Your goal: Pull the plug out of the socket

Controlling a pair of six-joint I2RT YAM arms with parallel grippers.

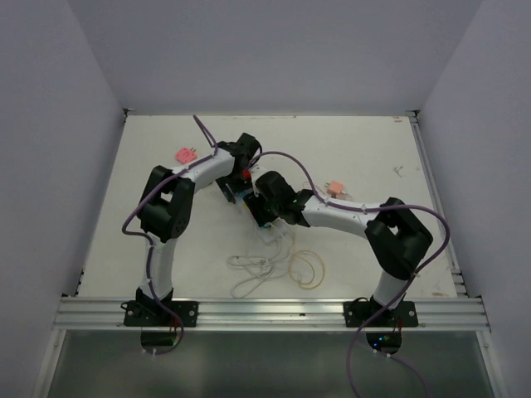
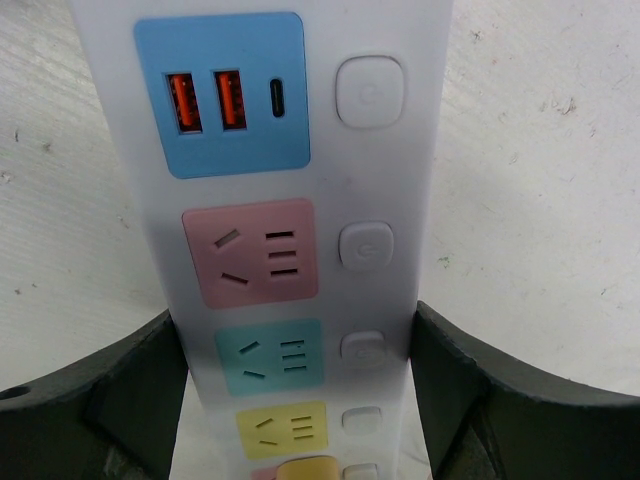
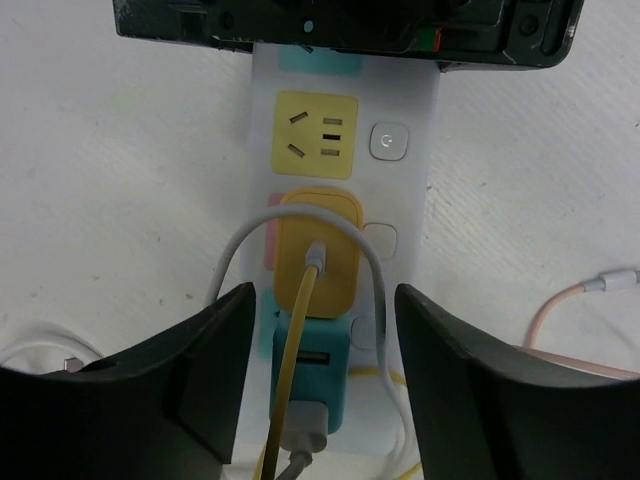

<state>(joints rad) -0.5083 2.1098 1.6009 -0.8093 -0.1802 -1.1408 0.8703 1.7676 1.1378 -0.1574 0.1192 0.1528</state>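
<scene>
The white power strip point(image 2: 320, 280) has square faces: blue point(image 2: 222, 95), pink point(image 2: 250, 252), teal point(image 2: 270, 357) and yellow point(image 2: 283, 428). Between the right gripper point(image 3: 325, 300)'s dark grey fingers point(image 3: 200, 390) are a yellow plug point(image 3: 320, 265) with a yellow cable point(image 3: 295, 350) and a teal plug point(image 3: 312, 375). A pale pink cable point(image 3: 560, 305) lies outside the fingers

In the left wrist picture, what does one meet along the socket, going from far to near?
On the socket: blue USB face → pink outlet face → teal outlet face → yellow outlet face → top of the yellow plug.

Loose pink plug point(image 1: 182, 155) on table point(image 1: 373, 149)
</scene>
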